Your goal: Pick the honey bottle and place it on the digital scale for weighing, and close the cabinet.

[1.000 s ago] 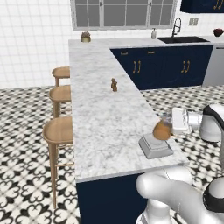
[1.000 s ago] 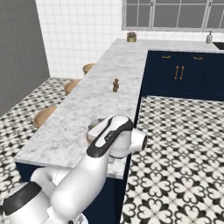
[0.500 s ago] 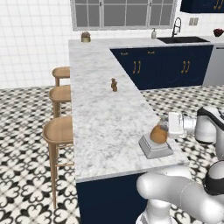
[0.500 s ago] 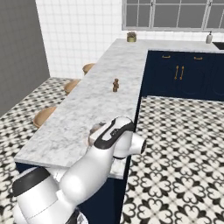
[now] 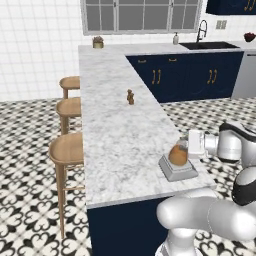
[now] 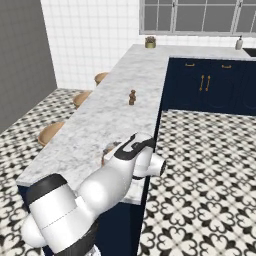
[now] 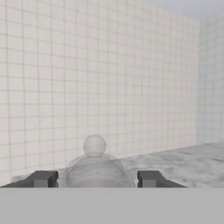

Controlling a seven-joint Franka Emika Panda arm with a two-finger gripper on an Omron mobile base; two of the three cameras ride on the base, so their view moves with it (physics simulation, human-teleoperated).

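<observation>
The amber honey bottle (image 5: 177, 155) stands on the light-grey digital scale (image 5: 177, 170) near the front right corner of the marble counter (image 5: 120, 130). My gripper (image 5: 186, 150) reaches in level from the right, its fingers on either side of the bottle. In the hand view the bottle (image 7: 97, 168) looks pale grey with its round cap up. It sits between the two dark fingertips (image 7: 43, 178) with the gripper (image 7: 97, 179) closed on it. In the right base view my arm (image 6: 125, 165) covers the scale. The tall pantry cabinet is out of view.
A tiny brown figurine (image 5: 130, 96) stands mid-counter, also in the right base view (image 6: 132, 96). Wooden stools (image 5: 70, 145) line the counter's left side. The counter edge lies just right of the scale. Low navy base cabinets (image 5: 185, 75) and a sink run along the back.
The hand brought the bottle slightly down and left, from just above the scale onto its platform.
</observation>
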